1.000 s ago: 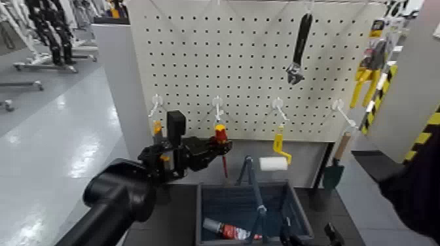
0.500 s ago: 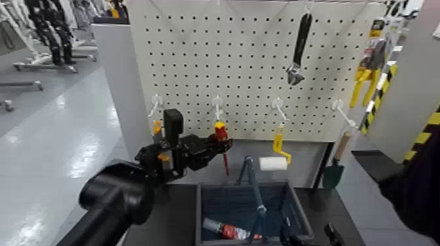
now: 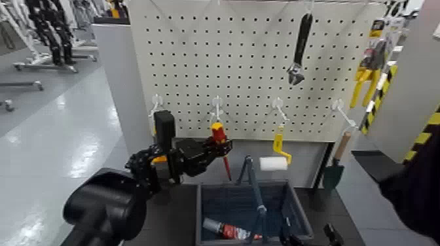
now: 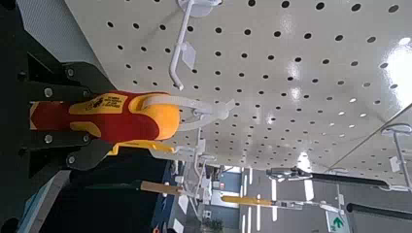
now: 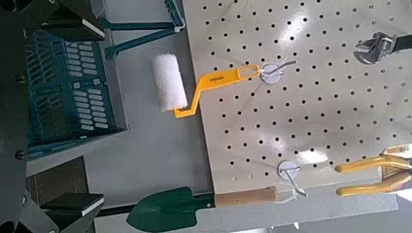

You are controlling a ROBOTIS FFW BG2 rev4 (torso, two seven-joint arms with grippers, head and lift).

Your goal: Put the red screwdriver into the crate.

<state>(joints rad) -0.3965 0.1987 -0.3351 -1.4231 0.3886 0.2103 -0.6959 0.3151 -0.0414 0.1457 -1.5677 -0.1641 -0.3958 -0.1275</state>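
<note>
The screwdriver has a glossy red and yellow plastic handle. The pegboard is glossy white, pierced with small round holes, and its hooks look like smooth white-coated wire. The crate is slatted dark plastic with a dull finish. At mid-frame the roller has a soft, fuzzy white sleeve on a yellow handle. The trowel shows a pale wooden grip and a matt green blade. The wrench in the upper right is dark metal with a shiny head.
</note>
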